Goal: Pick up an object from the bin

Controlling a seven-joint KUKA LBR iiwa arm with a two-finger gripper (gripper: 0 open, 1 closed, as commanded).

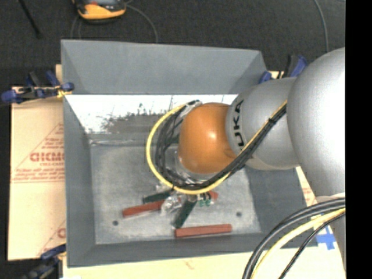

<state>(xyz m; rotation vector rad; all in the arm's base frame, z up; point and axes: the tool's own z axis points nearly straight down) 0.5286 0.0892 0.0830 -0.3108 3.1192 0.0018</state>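
Note:
My gripper reaches down into the middle of the bin, mostly hidden under the arm's orange cover. Its pale metal end sits among a small cluster of sticks. A dark green stick slants down to the left just beside it. Another dark green piece lies at its left. A red-brown stick stretches away to the left, its near end touching the cluster. A red-brown bar lies flat near the bin's front wall, apart from the gripper.
Small green and red bits lie right of the cluster under the cover's edge. The arm fills the bin's right and middle; yellow and black cables loop around the cover. Bare floor lies at the left and the front left.

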